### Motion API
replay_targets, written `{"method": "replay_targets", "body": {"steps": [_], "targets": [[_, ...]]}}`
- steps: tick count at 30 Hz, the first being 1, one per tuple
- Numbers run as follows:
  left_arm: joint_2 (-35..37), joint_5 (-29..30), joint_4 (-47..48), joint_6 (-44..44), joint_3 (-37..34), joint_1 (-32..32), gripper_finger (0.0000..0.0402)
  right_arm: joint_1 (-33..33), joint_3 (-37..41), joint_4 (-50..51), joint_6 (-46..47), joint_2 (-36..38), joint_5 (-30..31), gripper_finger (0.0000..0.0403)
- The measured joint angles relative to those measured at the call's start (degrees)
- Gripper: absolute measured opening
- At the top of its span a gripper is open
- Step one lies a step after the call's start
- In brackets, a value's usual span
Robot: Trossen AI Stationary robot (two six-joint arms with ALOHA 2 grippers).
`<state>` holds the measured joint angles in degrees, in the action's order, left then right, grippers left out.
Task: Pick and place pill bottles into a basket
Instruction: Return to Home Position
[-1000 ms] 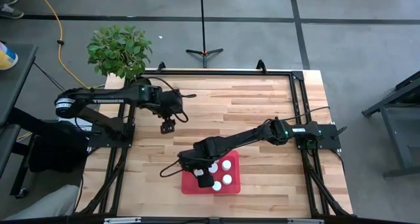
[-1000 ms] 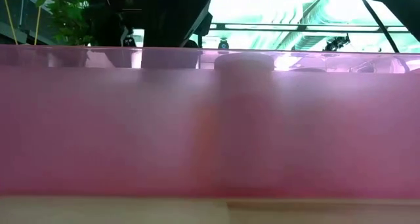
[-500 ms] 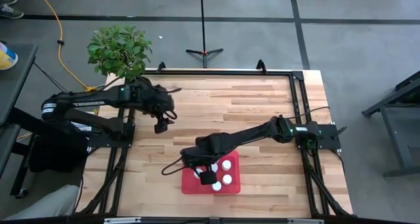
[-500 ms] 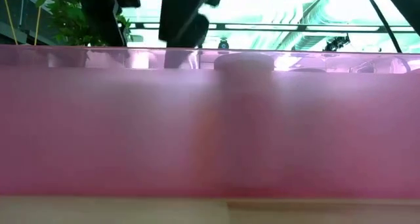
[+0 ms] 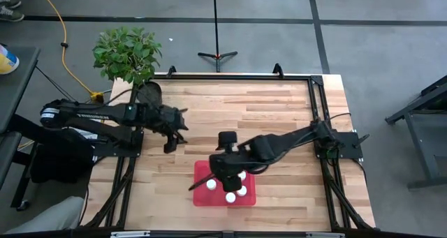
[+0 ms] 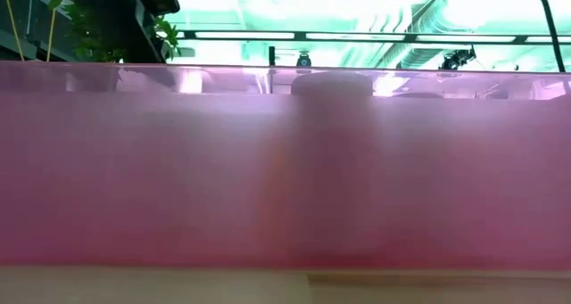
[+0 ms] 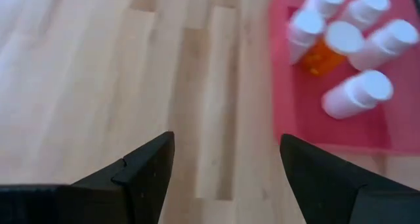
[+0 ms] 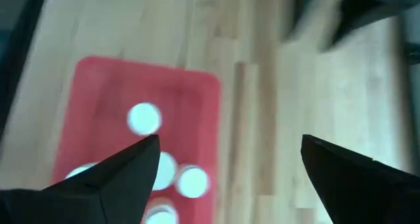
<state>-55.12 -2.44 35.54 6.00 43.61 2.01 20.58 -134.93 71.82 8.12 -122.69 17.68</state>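
On the wooden table [image 5: 279, 105], six pill bottles [image 7: 357, 94] are seen inside the red basket [image 5: 200, 198]; right gripper [image 8: 228, 140] is held above it, left gripper [image 7: 227, 137] nearby, both spread, empty.

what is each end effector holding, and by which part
Nothing: the left end effector and the right end effector are open and empty; the pill bottles sit in the red tray.

The basket [image 5: 249, 198] rests on the desk [image 5: 279, 112] with six pill bottles [image 7: 357, 96] grouped inside it, some touching. It lies below the right arm's fingers [image 8: 125, 178], which hang above its far end. The left arm's fingers [image 7: 141, 175] are over bare desk, and the basket lies ahead of them, off to one side and apart from them.
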Motion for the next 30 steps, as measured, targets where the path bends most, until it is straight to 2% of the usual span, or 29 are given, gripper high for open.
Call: {"method": "replay_targets", "body": {"steps": [2,6,11,16,21,25,30], "targets": [[0.4,0.0,-2.5,0.3,-2.0,-2.6,0.0310,1.1,0.0,0.2,0.4,1.4,3.8,0.0358],[0.6,0.3,-8.2,0.9,-4.1,-8.3,0.0310,3.0,0.0,0.4,0.8,3.3,7.7,0.0358],[0.6,4.3,-12.8,2.3,-5.4,-15.7,0.0310,5.7,0.0,0.9,1.4,4.3,13.8,0.0358],[0.6,15.2,-12.7,4.9,-5.6,-22.9,0.0310,7.6,0.1,3.1,3.0,6.0,19.4,0.0358],[0.5,24.0,-12.7,5.4,-5.6,-28.0,0.0310,9.4,1.3,2.2,2.7,10.1,20.0,0.0358],[0.5,25.6,-14.9,5.6,-6.1,-29.1,0.0310,10.8,9.3,-5.1,0.2,17.0,18.7,0.0358],[0.9,23.5,-25.2,1.3,-10.2,-27.6,0.0310,11.4,32.8,-23.0,-2.4,31.9,12.5,0.0358]]}}
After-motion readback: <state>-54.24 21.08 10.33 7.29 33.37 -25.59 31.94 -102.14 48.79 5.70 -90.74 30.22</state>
